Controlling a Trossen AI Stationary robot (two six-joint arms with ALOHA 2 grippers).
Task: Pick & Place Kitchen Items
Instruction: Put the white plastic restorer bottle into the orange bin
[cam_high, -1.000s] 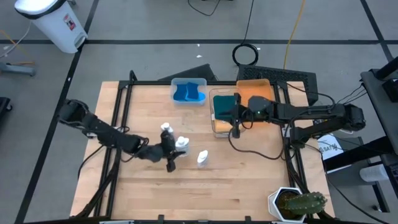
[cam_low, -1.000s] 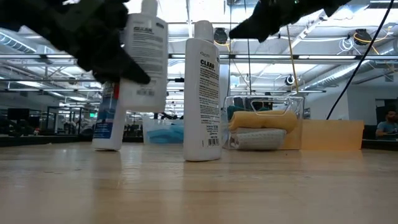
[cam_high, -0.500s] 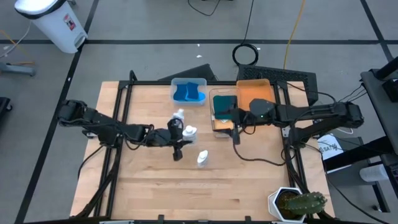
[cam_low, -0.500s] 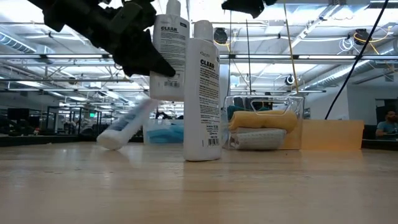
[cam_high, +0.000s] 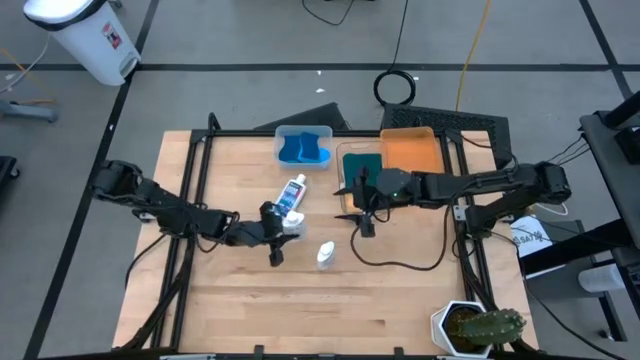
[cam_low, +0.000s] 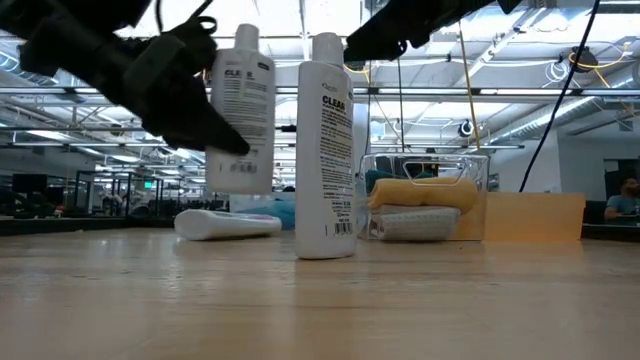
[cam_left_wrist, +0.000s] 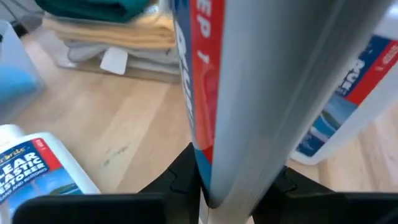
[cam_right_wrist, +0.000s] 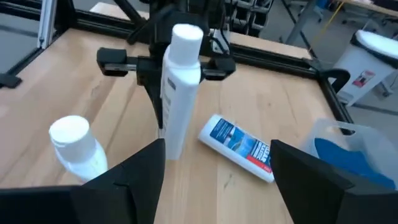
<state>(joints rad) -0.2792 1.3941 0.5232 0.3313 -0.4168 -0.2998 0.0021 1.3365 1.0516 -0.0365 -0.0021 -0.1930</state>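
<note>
I have the left end effector (cam_high: 272, 224) clamped on a white bottle (cam_low: 242, 120), held upright and clear of the bench (cam_high: 400, 290) near its middle. The right end effector (cam_high: 362, 205) hangs just in front of the clear bin (cam_low: 482, 170) with its fingers (cam_right_wrist: 124, 180) apart and nothing between them; it faces the left arm across the bottles.

Position of the other task items:
- A second bottle (cam_high: 292, 192) lies on its side on the bench, just beyond the held one.
- A third bottle (cam_low: 327, 150) stands upright, just beside the held one in the low view.
- The folded cloths (cam_low: 420, 205) are stacked inside the clear bin.
- The blue cloth pieces (cam_high: 302, 150) sit in the rear bin (cam_high: 282, 134).

Hazards I judge from here:
1. Collision with the standing bottle. The held bottle hangs close to it; any sideways swing of the left arm could tip it.
2. Rolling. The fallen bottle is flat-sided and unlikely to roll if nudged.
3. Slip. The grip sits at one narrow band on a smooth wall, so a quick move may tilt the bottle in the fingers.
4. Arm conflict. Both end effectors are near each other over the same part of the bench; moving the two together risks contact.
</note>
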